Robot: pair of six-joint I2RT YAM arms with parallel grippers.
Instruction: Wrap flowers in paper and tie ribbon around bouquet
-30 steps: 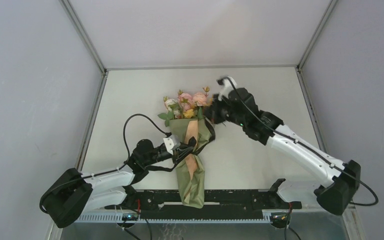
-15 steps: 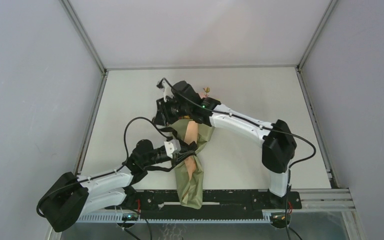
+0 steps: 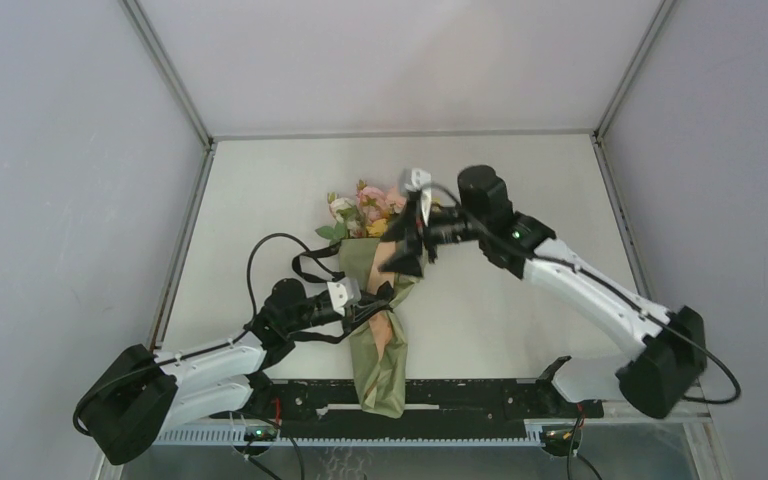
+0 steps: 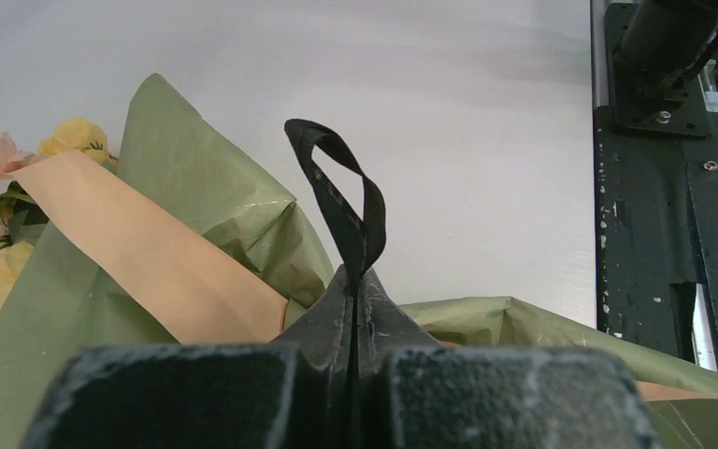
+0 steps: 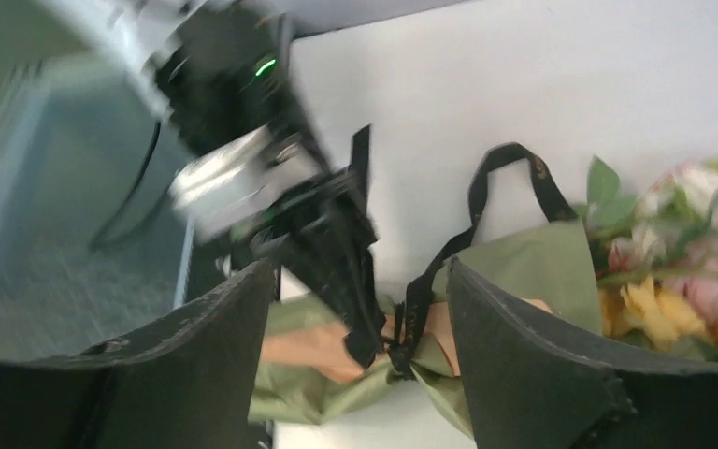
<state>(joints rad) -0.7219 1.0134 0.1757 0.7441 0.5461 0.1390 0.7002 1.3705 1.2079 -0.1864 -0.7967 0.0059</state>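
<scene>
The bouquet lies on the table with its pink and yellow flowers at the far end. Olive paper with a tan inner strip wraps the stems. My left gripper is shut on a small loop of the black ribbon at the cone's waist. Another ribbon loop trails left of the paper. My right gripper hovers open over the upper cone. In the right wrist view its gripper frames the ribbon, the paper and my left gripper, touching none. The flowers show at its right.
A black rail runs along the near edge under the cone's tail, and shows again as the black rail in the left wrist view. Grey walls close in the white table on three sides.
My right arm swung left across the blooms, then came back over the upper cone and opened. A ribbon loop now lies left of the paper. The left arm held still.
</scene>
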